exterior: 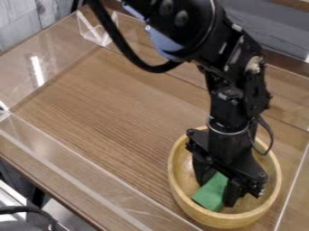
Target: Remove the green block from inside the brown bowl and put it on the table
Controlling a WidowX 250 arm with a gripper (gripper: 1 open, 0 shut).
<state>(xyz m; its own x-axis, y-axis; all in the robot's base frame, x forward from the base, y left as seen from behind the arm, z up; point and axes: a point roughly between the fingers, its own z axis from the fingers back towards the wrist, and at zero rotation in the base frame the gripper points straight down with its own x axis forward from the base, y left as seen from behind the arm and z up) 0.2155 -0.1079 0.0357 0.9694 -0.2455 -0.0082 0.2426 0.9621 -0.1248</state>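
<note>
We see a round, thick-rimmed wooden bowl [183, 185] near the table's [108, 99] front right corner, holding a flat green block [214, 192], with the black gripper [227, 184] lowered inside, its fingers straddling the block; whether they clamp it we cannot tell.

The green block [215, 191] is a bright, flat green with no markings, sitting against the pale tan wood of the brown bowl [183, 193], whose grain shows faintly along the rim. The table [115, 108] is a warmer mid-brown with darker streaks running through its grain. The gripper [229, 187] and arm are black, with a blue patch high on the arm.
</note>
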